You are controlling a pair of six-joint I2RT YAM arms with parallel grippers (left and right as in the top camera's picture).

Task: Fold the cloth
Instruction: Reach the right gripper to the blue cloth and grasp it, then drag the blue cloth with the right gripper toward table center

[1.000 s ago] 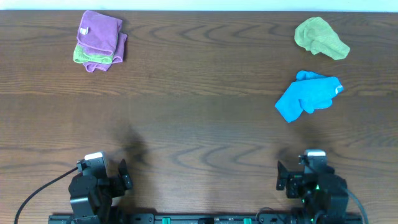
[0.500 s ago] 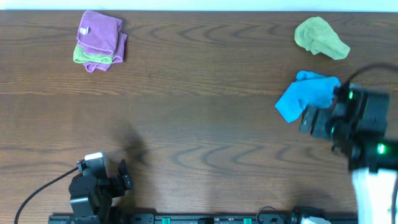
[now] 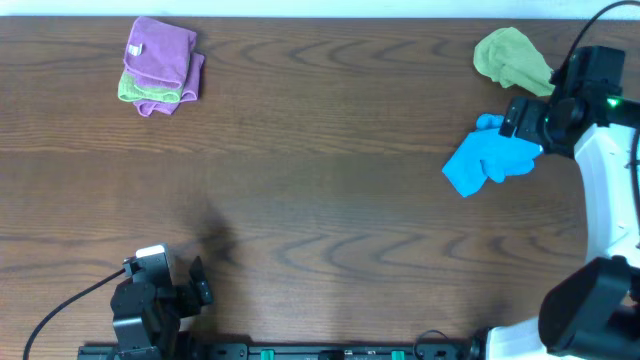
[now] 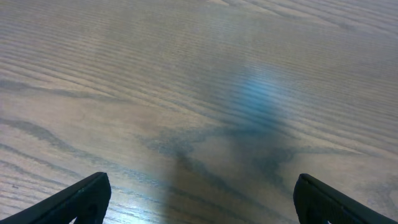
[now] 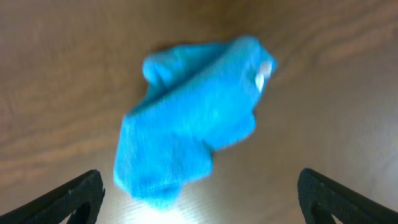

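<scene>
crumpled blue cloth (image 5: 193,118) looks soft, light, floppy; right gripper (image 5: 199,186) hangs above it, jaws spread wide; best pinched at a loose corner.

This looks like a robotics lab bench, not a home. Along the near edge of a wood-grain desk (image 3: 330,200) runs a black mounting rail (image 3: 300,352) with two arms. The left arm (image 3: 150,300) trails a black cable (image 3: 65,305), and the white right arm (image 3: 605,190) shows a green status light (image 3: 610,101) (small but clear). A blue cloth (image 3: 490,158) and a green cloth (image 3: 512,58) lie close together, a purple and green pile (image 3: 160,65) well apart from them.
</scene>
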